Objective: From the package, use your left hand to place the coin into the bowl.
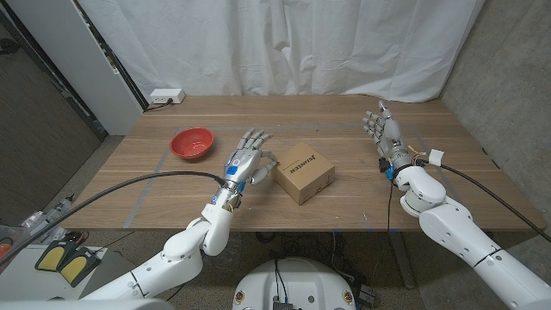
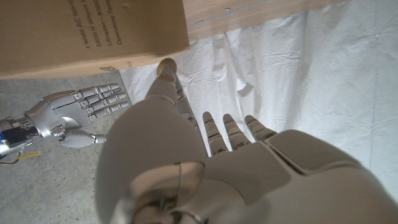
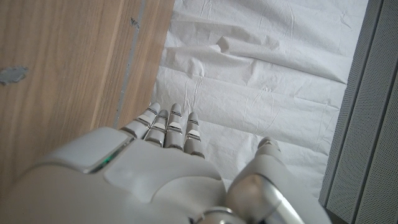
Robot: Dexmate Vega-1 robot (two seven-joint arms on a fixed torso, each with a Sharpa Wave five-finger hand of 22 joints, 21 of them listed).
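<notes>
Wooden table (image 1: 344, 129) had plank grain and faint grey tape lines on the top. White wrinkled curtain (image 1: 301, 43) hung behind it, a grey panel stood at the left side of the room, and a plain concrete wall (image 1: 508, 77) stood on the right. A white power strip (image 1: 164, 96) sat at the table's far left corner, well beyond the left hand. Yellow pedals (image 1: 65, 260) lay on a white stand below the left arm.

Left hand (image 1: 248, 159) stood over the table, thumb and forefinger pinched together, perhaps on something small, just beside the cardboard box (image 1: 304, 172) on its right. The thumb reached toward the box's near side; whether it touched, I could not tell. In the left wrist view the box (image 2: 87, 34) showed close past the thumb tip (image 2: 165, 67), with the right hand (image 2: 74, 109) further off.

Red bowl (image 1: 192, 143) sat to the left of the left hand and a bit further out, near but apart. The coin could not be seen; the box looked closed.

Right hand (image 1: 384, 131) stood upright near the table's right side, well apart from the box, fingers extended, close together, holding nothing. The right wrist view showed its fingers (image 3: 171, 124) straight against the curtain.
</notes>
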